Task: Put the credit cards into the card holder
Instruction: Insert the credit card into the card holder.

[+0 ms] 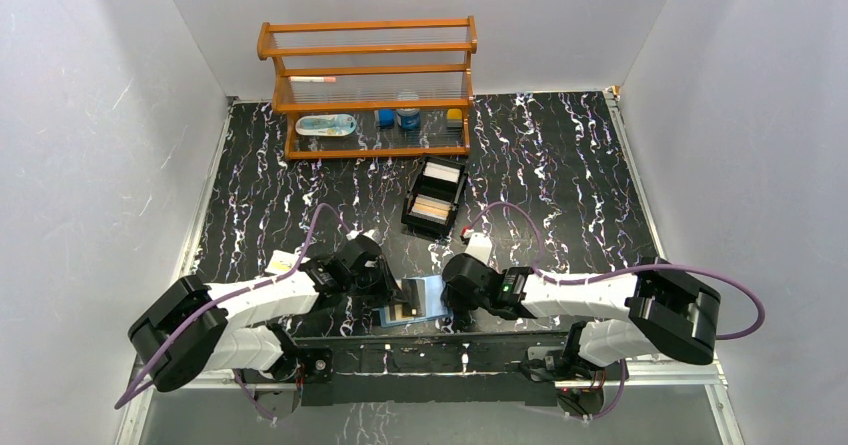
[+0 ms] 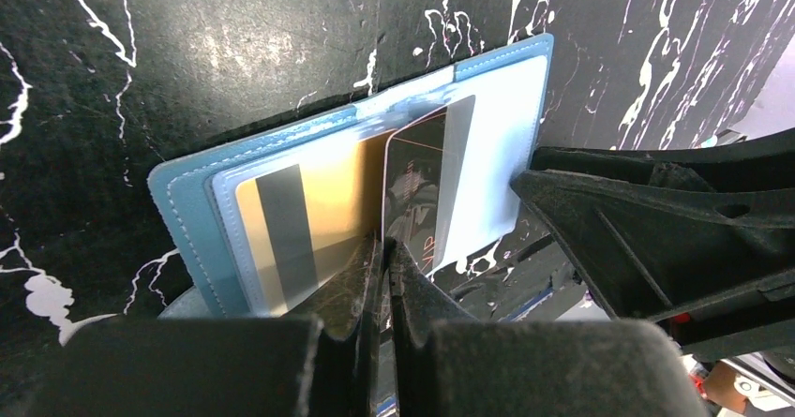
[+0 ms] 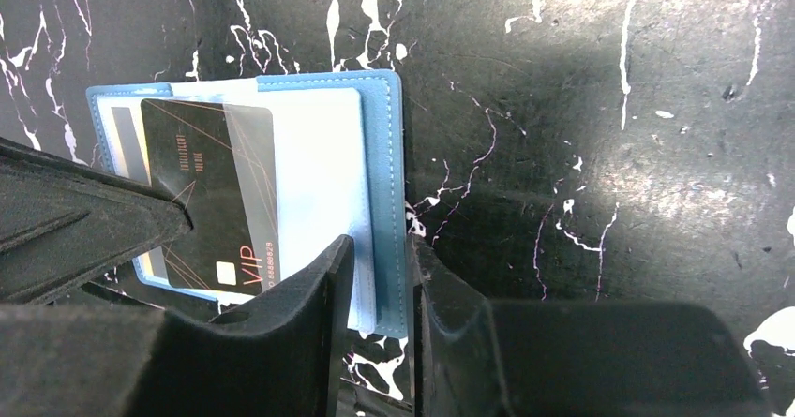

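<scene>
We find the blue wallet [image 1: 432, 293] lying open at the table's near edge, between both arms. The left claw [image 2: 384, 272] is pinched on the black card [image 3: 220, 183], which is partly tucked into a pocket beside a gold card [image 2: 319, 211]. The right claw [image 3: 380, 290] is closing on the wallet's right edge. Spare cards [image 1: 432, 208] sit in the black box [image 1: 428, 229] farther back.
</scene>
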### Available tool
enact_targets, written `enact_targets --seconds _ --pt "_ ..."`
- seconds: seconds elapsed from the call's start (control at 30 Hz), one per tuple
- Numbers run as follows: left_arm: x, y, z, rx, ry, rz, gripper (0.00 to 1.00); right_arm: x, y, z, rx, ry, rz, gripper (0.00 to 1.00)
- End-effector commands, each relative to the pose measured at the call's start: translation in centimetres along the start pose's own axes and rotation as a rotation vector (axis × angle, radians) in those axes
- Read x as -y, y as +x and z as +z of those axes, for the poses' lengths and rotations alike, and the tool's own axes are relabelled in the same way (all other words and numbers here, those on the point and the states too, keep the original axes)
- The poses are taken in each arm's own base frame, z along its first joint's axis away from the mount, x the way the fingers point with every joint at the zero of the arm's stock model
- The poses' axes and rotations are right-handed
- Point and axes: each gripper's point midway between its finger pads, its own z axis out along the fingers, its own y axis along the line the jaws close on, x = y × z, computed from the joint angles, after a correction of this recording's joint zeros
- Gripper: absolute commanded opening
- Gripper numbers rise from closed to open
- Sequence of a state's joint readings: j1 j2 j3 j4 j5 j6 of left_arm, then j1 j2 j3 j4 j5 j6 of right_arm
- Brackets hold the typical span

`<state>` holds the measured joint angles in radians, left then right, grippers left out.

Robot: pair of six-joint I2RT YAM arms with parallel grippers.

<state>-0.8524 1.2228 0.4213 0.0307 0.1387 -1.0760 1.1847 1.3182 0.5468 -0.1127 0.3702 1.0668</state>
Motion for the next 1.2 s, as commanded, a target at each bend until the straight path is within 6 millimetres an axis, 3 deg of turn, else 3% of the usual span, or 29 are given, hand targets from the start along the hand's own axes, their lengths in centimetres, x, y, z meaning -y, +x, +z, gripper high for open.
enact_targets --seconds 0.0,0.2,0.3,0.47,0.57,0.73,0.97,1.17 --pt "-1.7 0.3 0.4 0.0 -0.063 -0.029 0.0 0.8 1.6 0.8 -0.051 0.009 0.006 0.32" --pt "-0.7 -0.2 0.7 0.028 -0.015 -0.074 0.0 -0.1 1.9 0.8 -0.062 -0.041 0.044 0.3" --pt "-0.5 0.0 1.0 0.011 -0.016 -0.058 0.05 -0.1 2.1 0.9 -0.067 -0.04 0.047 0.3" --pt "-0.5 -1.6 -0.8 0.064 -0.093 0.025 0.31 0.2 2.0 0.9 -0.061 -0.031 0.052 0.29" --pt "-0.5 -2.3 -1.9 0.097 -0.119 0.045 0.4 0.4 1.9 0.8 -0.051 -0.033 0.057 0.28" --pt "-0.5 -2.1 -1.5 0.085 -0.103 0.041 0.41 0.1 1.9 1.0 -0.054 -0.041 0.052 0.27" --pt "-0.3 -1.8 -0.3 0.055 -0.094 0.069 0.26 -0.6 2.0 1.2 -0.058 -0.068 0.046 0.26" --pt "1.7 -1.6 0.1 0.039 -0.012 0.109 0.3 -0.3 2.3 1.3 -0.066 -0.065 0.046 0.26"
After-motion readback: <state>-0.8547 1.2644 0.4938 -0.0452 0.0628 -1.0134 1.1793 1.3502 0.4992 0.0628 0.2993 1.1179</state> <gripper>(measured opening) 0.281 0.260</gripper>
